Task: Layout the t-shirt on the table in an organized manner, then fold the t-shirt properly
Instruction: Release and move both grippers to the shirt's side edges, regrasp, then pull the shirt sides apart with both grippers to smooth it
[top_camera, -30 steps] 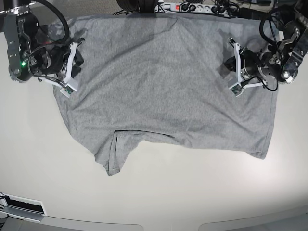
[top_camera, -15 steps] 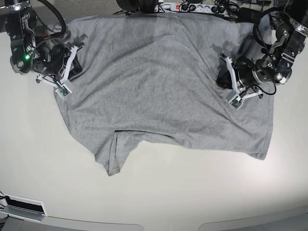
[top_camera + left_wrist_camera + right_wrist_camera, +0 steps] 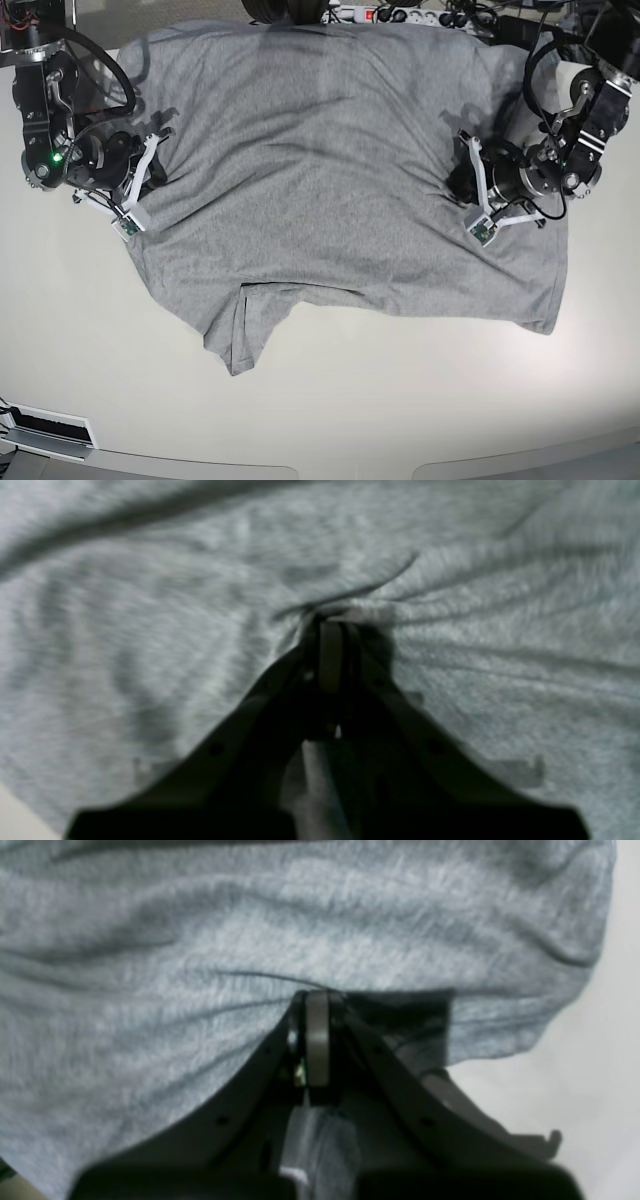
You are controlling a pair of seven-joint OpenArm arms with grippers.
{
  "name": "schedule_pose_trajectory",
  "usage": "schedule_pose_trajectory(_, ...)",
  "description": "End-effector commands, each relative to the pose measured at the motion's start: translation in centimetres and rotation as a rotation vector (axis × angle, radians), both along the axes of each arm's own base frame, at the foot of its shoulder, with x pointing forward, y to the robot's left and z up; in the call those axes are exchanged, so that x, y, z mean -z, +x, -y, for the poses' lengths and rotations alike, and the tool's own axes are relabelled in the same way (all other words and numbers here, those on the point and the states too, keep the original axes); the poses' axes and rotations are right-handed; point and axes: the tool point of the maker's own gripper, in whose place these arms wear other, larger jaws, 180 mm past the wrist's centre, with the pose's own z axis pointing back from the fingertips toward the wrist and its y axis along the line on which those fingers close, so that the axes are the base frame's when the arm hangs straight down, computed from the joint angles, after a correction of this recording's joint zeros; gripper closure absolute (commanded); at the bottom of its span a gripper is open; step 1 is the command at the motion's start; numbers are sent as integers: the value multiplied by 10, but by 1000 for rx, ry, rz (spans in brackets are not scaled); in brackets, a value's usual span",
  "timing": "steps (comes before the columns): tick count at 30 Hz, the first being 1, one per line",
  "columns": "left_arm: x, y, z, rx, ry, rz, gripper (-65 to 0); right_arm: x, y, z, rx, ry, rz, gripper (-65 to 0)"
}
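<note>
**Both tools pinched on the shirt, spread underway**

The t-shirt (image 3: 350, 170) lies mostly flat on the worktop (image 3: 380, 410), plain grey side up w/ no print showing. Its far edge runs along the worktop's far edge; a sleeve pokes out at its near corner on my right-arm side, and the hem looks to be on my left-arm side.

My left tool (image 3: 462, 188) is clamped shut on a fold of the shirt, inboard from the hem side. In the left wrist view, creases fan out from the pinch at the left tool (image 3: 327, 625), so the cloth is under tension. My right tool (image 3: 155, 180) is likewise closed on fabric near the shirt's opposite edge; in the right wrist view, the right tool (image 3: 317, 997) bites a little in from the edge w/ bare worktop (image 3: 600, 1065) farther off to the right.

Why held so, I judge: gripping at two opposite sides lets me pull the shirt taut and square it before any fold. It's skewed, w/ the near edge uneven, so layout isn't finished and folding hasn't begun.

Count:
- t-shirts: 1
- tools: 2, both gripping it
- sleeves clearly seen: 1
- power strip (image 3: 385, 14): 1, beyond the shirt's far edge, w/ cables
</note>
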Motion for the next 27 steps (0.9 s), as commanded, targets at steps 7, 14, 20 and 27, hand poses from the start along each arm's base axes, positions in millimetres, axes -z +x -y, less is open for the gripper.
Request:
schedule_pose_trajectory(7,-10,55,-49,-106,54,94,0,-11,23,22,56,-84,55,0)
schedule_pose_trajectory(14,-21,80,-47,-87,-89,60,0,-25,51,41,167,-146,147,0)
schedule_pose_trajectory(20,-57,100,-24,32,-177,28,0,-49,80,46,198,-166,143,0)
schedule_pose_trajectory(27,-89,100,-32,-25,-230,-67,0,-62,71,-9,-32,68,66,0)
